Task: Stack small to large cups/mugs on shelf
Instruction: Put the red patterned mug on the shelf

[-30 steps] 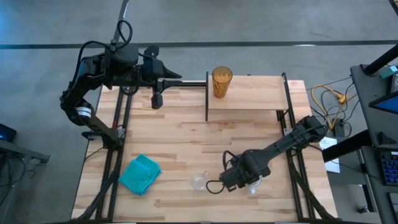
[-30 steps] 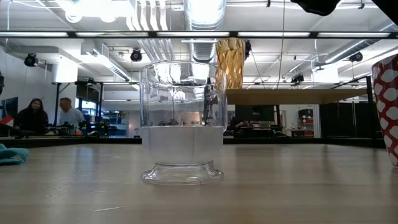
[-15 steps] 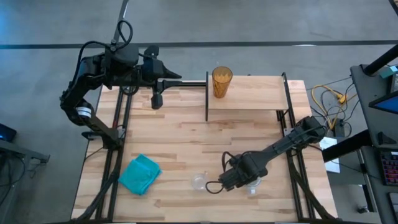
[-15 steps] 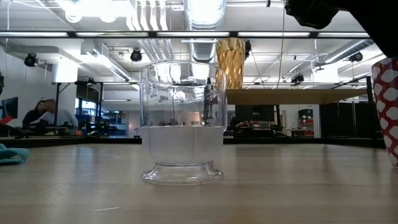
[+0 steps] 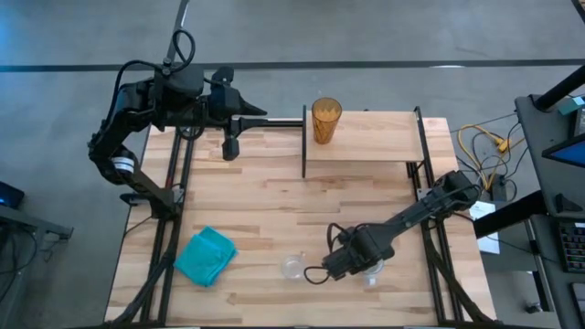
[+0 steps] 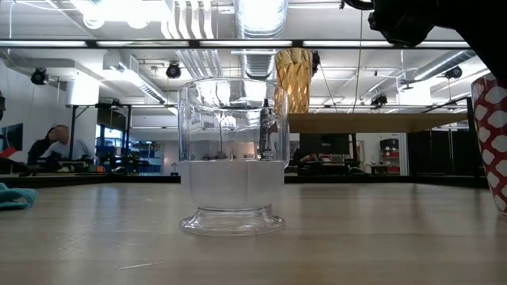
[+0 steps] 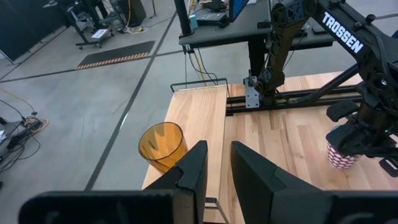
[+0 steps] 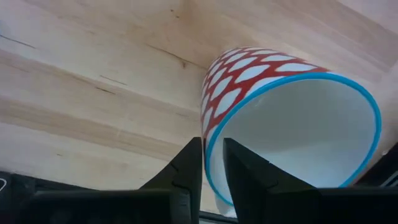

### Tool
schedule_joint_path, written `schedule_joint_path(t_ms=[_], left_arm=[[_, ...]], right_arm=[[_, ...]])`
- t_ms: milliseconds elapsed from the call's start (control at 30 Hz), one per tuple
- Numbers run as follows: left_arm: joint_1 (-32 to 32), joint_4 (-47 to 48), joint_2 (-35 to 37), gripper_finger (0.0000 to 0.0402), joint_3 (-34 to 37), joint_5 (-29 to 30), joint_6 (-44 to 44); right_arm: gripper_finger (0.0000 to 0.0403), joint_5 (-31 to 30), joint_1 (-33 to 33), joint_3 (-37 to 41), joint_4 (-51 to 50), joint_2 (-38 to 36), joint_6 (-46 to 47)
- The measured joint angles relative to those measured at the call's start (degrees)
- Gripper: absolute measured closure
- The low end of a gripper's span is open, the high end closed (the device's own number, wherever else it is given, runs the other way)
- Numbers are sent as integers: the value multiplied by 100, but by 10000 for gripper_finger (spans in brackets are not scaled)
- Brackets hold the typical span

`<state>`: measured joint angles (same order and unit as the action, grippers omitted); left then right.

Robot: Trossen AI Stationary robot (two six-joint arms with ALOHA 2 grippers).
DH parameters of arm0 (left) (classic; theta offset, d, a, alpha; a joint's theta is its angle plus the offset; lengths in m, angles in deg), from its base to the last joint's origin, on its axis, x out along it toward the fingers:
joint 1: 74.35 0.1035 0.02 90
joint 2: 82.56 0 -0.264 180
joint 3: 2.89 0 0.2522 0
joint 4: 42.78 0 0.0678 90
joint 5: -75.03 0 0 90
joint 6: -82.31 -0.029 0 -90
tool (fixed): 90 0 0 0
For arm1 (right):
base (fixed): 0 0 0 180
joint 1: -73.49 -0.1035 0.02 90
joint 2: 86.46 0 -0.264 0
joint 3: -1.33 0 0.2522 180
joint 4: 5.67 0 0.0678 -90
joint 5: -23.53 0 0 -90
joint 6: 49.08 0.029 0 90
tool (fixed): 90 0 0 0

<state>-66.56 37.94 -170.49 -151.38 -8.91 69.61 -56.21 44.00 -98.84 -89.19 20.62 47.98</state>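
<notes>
Tabletop scene: right pincer pinches the mug rim, one finger inside.

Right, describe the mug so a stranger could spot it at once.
Start at the wooden table and go to its near edge, right of the clear glass cup. The mug sits under the right gripper, whose jaws straddle its rim. Only it has a red-and-white pattern and blue rim.

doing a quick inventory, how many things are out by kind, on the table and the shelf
tumbler: 1, on the shelf
mug: 1, right gripper at its rim
glass cup: 1
cloth: 1
total: 4
</notes>
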Motion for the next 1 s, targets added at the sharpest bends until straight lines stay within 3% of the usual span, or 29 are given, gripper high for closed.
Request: schedule_joint_path(t_ms=[300, 567, 1000], left_arm=[[-2, 0, 1, 344, 0, 0, -1], [0, -1, -1, 344, 2, 0, -1], [-1, 0, 0, 344, 2, 0, -17]], right_arm=[[387, 16, 0, 61, -25, 0, -275], [388, 26, 19, 27, -105, -91, -979], [390, 30, 312, -990, -2083, -347, -2611]])
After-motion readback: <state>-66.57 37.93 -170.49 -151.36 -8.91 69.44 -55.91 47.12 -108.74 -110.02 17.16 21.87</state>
